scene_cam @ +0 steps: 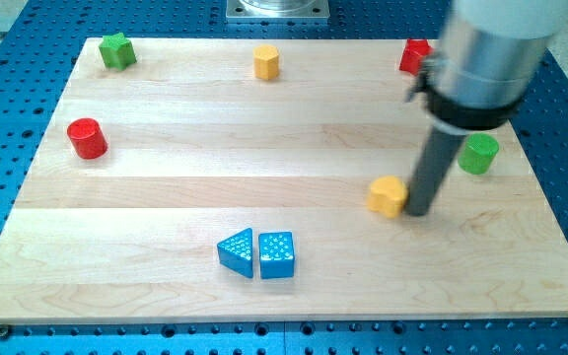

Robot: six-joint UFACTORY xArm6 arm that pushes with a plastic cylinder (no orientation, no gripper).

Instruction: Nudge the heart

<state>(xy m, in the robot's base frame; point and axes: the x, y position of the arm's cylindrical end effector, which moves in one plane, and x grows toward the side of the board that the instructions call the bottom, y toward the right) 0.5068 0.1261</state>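
**Tip beside the yellow heart**

Camera view: the arm has no jaws, only a rod. Its tip (418,211) sits just right of the yellow heart (388,195), apparently touching it, right of centre on the wooden board (166,197), nearer the right edge.

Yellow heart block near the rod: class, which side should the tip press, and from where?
No grip here: only pushing. My tip sits just to the view's right of the yellow heart, so press its right flank, pushing leftward across the wooden board.
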